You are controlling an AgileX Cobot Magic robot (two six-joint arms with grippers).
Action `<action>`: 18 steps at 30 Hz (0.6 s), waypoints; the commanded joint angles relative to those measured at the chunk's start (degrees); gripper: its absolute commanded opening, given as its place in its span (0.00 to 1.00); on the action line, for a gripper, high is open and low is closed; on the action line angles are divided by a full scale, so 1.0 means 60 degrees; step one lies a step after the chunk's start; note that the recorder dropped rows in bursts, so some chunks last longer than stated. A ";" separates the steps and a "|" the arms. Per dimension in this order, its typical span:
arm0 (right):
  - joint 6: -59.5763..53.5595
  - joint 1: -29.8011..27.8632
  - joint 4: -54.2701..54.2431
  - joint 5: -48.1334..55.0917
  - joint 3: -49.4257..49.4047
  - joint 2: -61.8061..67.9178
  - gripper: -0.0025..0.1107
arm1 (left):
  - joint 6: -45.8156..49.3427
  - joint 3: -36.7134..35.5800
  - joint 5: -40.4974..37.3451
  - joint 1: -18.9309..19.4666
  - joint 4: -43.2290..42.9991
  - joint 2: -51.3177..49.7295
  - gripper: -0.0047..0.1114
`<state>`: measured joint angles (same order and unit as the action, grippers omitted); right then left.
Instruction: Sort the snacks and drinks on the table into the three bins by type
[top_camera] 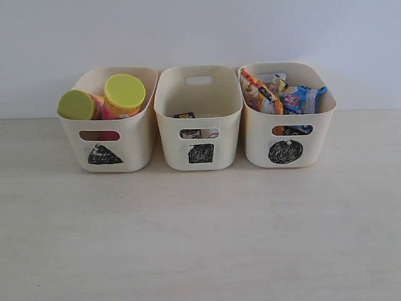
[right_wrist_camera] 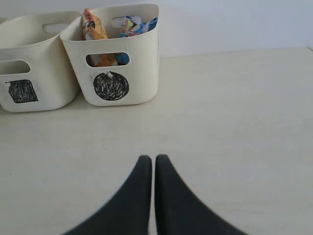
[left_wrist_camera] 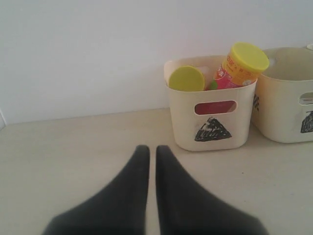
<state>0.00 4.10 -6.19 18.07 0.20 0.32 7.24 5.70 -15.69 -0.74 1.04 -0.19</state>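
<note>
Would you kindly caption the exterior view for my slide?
Sorting complete: chip tubes in triangle bin, cartons in square bin, bags in circle bin.

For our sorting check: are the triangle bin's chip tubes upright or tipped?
Tipped: green-lidded tube and yellow-lidded tube both lean in the triangle bin.

Left tool [left_wrist_camera: 152, 149] fingers nearly touching, holding nothing; right tool [right_wrist_camera: 153, 159] same.
</note>
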 commanded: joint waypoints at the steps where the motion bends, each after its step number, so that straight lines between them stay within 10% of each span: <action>1: 0.0000 -0.0018 0.0067 -0.0036 -0.0033 -0.0053 0.02 | -0.0036 -0.0530 0.0731 0.0026 0.0126 0.0031 0.07; 18: 0.0000 -0.0018 0.0067 -0.0036 -0.0033 -0.0053 0.02 | -0.0805 -0.0950 0.0428 0.0026 0.0143 0.0031 0.07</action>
<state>0.00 4.10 -6.19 18.07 0.20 0.32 3.06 0.23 -11.16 -0.74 1.24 -0.19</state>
